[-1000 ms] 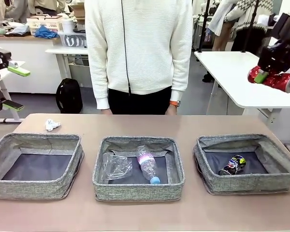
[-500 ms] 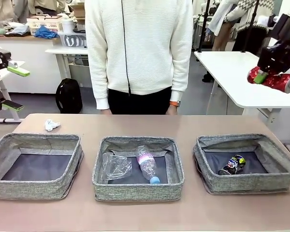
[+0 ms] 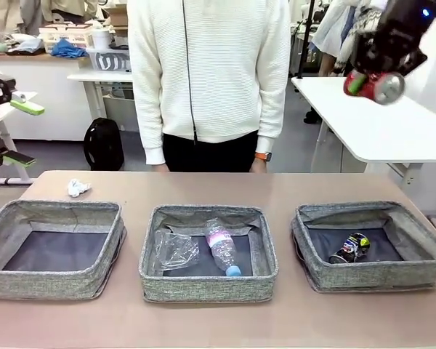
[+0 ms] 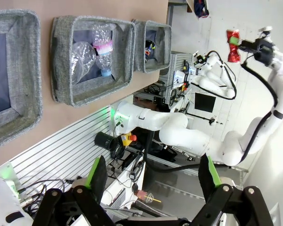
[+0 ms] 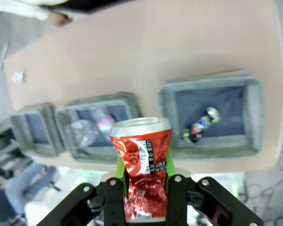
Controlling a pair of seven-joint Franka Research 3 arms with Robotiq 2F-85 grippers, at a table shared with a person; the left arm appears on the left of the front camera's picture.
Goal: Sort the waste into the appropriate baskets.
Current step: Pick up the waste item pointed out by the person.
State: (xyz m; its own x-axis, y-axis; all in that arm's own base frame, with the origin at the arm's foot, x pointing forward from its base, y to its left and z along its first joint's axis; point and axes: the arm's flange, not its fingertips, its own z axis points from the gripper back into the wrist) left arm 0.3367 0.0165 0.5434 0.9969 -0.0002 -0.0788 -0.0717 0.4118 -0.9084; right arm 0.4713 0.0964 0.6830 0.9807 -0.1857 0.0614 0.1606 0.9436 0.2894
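My right gripper [image 3: 366, 80] is shut on a dented red can [image 3: 376, 87], high above the right basket [image 3: 378, 275]. In the right wrist view the red can [image 5: 142, 165] stands between the green pads, with all three baskets far below. A black can [image 3: 350, 248] lies in the right basket. The middle basket [image 3: 203, 287] holds a crumpled clear bottle [image 3: 176, 249] and a blue-capped bottle [image 3: 221, 247]. Nothing lies in the left basket [image 3: 51, 283]. A white paper wad [image 3: 78, 187] sits on the table behind it. My left gripper [image 3: 22, 133] hangs open at the far left, its jaws wide in the left wrist view [image 4: 153, 172].
A person in a white sweater [image 3: 207, 73] stands at the far edge, hands down by the table [image 3: 276, 189]. A white side table [image 3: 378, 127] stands behind on the right.
My right gripper has swung up and to the left with the red can, and the can's end now faces the camera. The left arm has stayed put.
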